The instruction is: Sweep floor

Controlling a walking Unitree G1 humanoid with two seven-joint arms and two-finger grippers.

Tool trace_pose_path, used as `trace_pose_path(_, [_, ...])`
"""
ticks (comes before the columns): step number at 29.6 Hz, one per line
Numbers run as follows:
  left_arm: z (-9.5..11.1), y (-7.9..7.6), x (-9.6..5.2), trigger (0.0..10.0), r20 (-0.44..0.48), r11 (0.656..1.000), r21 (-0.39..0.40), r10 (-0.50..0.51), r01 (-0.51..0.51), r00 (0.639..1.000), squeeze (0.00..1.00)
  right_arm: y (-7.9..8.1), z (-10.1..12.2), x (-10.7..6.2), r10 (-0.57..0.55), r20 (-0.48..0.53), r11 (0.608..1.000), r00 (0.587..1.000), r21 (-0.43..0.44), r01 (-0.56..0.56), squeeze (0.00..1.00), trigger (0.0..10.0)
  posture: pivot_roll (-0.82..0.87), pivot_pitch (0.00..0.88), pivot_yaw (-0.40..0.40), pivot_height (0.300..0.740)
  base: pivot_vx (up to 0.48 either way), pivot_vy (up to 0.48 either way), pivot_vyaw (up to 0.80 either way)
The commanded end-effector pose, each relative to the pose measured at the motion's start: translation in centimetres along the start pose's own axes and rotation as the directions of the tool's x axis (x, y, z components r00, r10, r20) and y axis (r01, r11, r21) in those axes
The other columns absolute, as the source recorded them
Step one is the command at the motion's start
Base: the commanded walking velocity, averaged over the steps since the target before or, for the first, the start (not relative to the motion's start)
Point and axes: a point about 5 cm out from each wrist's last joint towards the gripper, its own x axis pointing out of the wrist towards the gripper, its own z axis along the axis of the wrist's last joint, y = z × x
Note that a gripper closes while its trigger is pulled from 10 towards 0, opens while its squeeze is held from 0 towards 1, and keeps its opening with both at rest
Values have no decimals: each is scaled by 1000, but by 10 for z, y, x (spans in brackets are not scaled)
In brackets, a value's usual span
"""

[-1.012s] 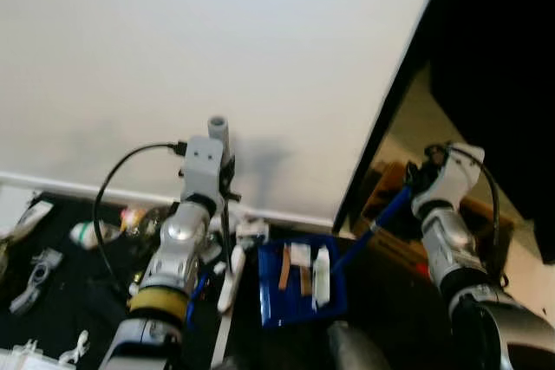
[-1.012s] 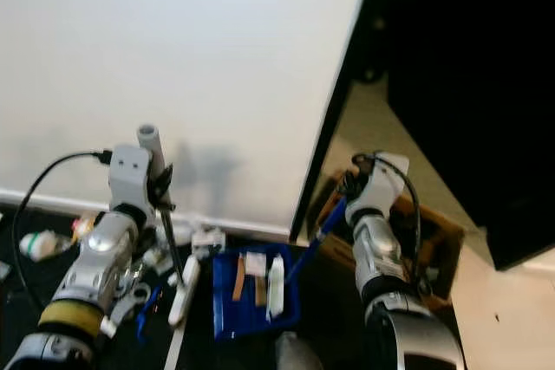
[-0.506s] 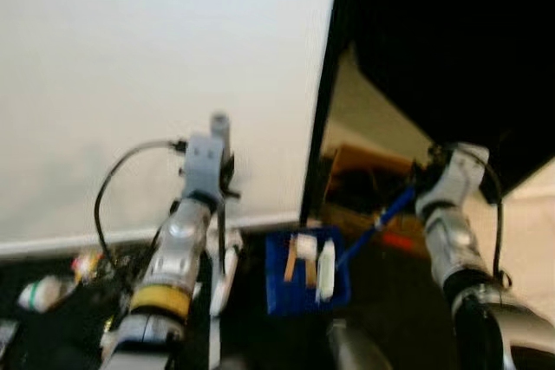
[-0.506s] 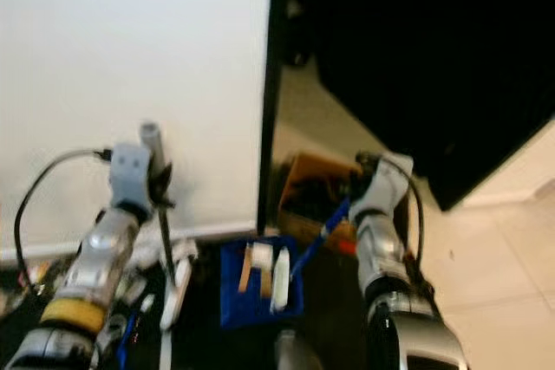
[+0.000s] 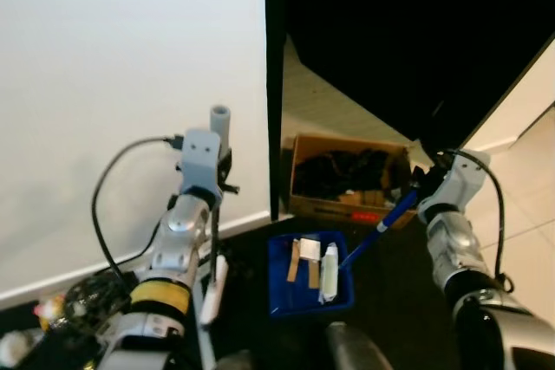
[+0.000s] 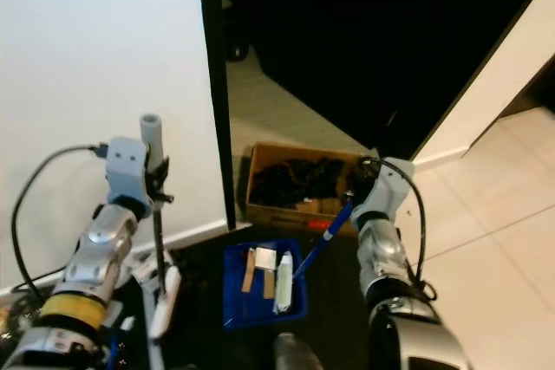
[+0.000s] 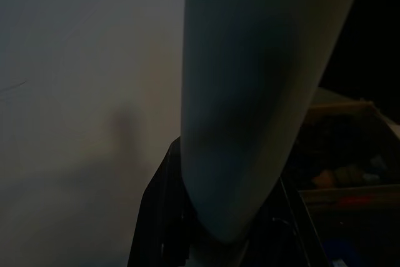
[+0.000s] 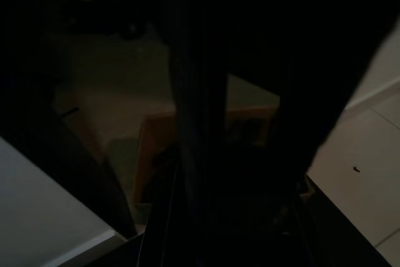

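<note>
White wall ahead. Left claw (image 5: 211,181) grips grey broom handle (image 5: 220,119); right claw (image 6: 357,194) grips blue dustpan (image 6: 263,284) handle. Risk: tilted pan, below-left of right claw, spills debris.

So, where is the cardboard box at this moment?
The cardboard box stands on the floor right of centre, just behind the blue dustpan, beside the dark wall edge.

The view is very dark. The dark end of the dustpan handle runs up the middle toward twelve o'clock, with a broader dark shape at one to three o'clock. Beyond lies an open cardboard box (image 8: 250,120), pale floor tiles (image 8: 359,173) at four o'clock, and a white wall (image 8: 44,211) at eight o'clock.
</note>
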Motion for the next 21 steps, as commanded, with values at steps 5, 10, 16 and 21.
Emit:
trace_pose_path(5, [-2, -2, -1, 10000, -2, 998, -57, 36, -36, 999, 0, 4, 6, 2, 19, 32, 1000, 999, 2, -19, 0, 10000, 17, 86, -24, 740, 0, 0, 0])
trace_pose_path(10, [-3, -1, 0, 10000, -11, 997, -56, 59, -59, 998, 0, 5, 8, 3, 27, 44, 1000, 999, -1, -27, 0, 10000, 12, 85, -26, 740, 0, 0, 0])
trace_pose_path(16, [-3, -3, 0, 10000, -12, 996, -62, 63, -63, 998, 0, 4, 15, 4, 34, 87, 999, 996, -6, -34, 0, 10000, 10, 86, -29, 740, 0, -128, 0])
trace_pose_path(21, [-3, -4, 0, 10000, -14, 995, -67, 67, -68, 998, 0, 4, 22, 6, 37, 116, 999, 993, -2, -37, 0, 10000, 6, 86, -29, 740, 0, -269, 0])
